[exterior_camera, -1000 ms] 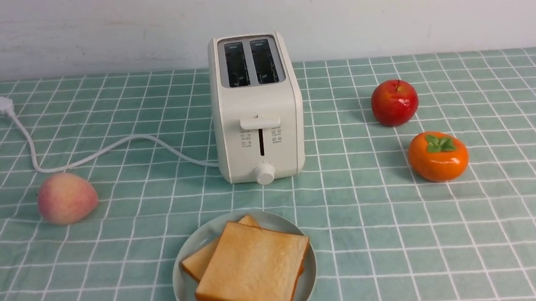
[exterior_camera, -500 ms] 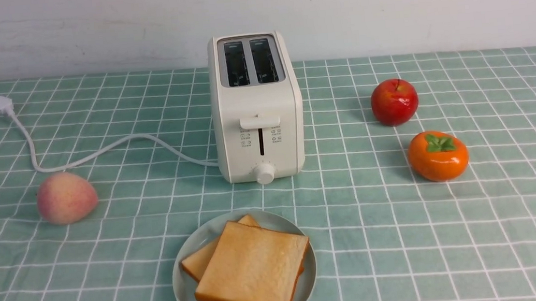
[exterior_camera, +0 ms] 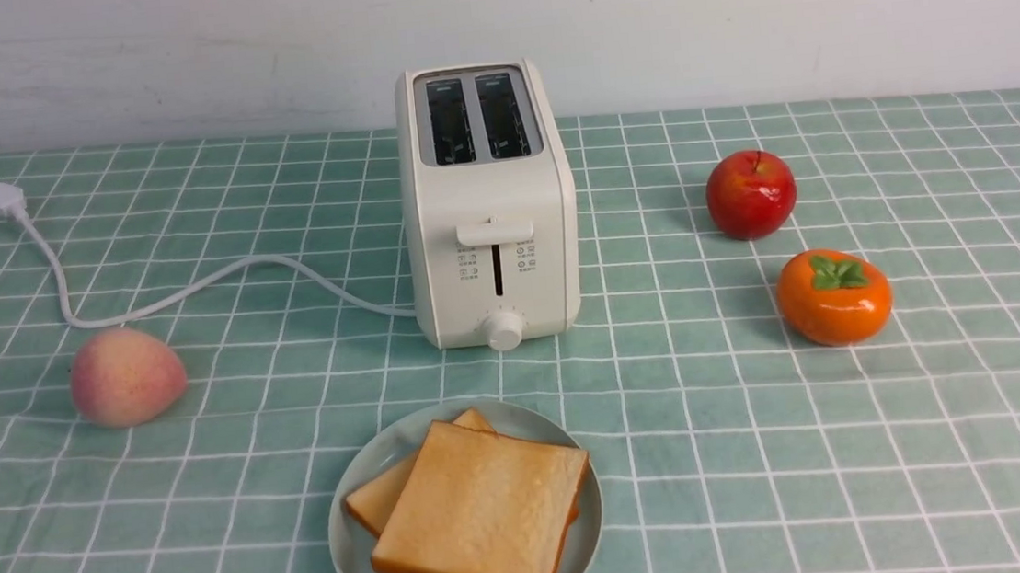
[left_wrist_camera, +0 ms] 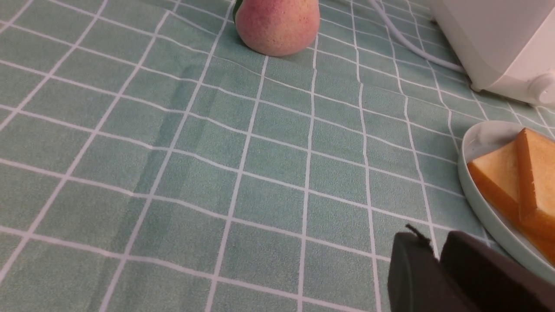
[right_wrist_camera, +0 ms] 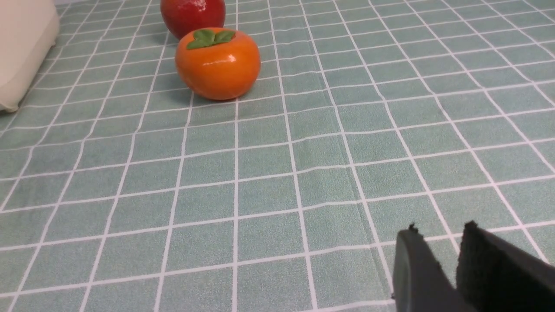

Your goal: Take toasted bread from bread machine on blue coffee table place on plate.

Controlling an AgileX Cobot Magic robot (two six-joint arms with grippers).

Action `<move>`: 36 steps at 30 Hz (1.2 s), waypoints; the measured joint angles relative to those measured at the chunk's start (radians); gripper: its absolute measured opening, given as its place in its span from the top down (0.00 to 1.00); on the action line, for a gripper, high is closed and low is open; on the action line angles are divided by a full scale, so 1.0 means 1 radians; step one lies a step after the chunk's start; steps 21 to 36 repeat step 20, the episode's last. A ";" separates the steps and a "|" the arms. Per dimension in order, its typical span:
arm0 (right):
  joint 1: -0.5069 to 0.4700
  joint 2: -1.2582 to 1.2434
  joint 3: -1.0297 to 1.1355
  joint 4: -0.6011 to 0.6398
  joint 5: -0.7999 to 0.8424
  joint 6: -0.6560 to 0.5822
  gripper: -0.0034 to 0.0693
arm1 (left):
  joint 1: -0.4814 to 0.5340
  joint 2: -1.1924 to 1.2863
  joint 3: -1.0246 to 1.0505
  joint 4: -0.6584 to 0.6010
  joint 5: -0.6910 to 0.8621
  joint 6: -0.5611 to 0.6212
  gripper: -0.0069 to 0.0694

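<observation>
Two toast slices (exterior_camera: 482,510) stacked on one plate (exterior_camera: 348,541), just beside the left fingers (left_wrist_camera: 433,260). One toaster (exterior_camera: 489,205), both slots empty, beyond the plate on the tabletop (exterior_camera: 215,497). Left fingers nearly together, nothing held. Right fingers (right_wrist_camera: 438,255) slightly apart, empty. One peach (exterior_camera: 125,375), one apple (exterior_camera: 749,194), one persimmon (exterior_camera: 834,297).

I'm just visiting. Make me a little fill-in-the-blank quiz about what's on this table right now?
1. Both slices of toasted bread lie on the ____.
2. The bread machine has two slots, and both are ____.
3. The fruit nearest the white cord is the ____.
4. The apple sits behind the ____ fruit.

Missing words: plate; empty; peach; orange
</observation>
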 joint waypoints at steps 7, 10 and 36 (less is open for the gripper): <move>0.000 0.000 0.000 0.000 0.000 0.000 0.72 | 0.000 0.000 0.000 0.000 0.000 0.000 0.79; 0.000 0.000 0.000 0.000 0.000 0.000 0.71 | 0.000 0.000 0.000 0.000 0.000 0.000 0.78; 0.000 0.000 0.000 0.000 0.000 0.000 0.69 | 0.000 0.000 0.000 0.000 0.000 0.000 0.77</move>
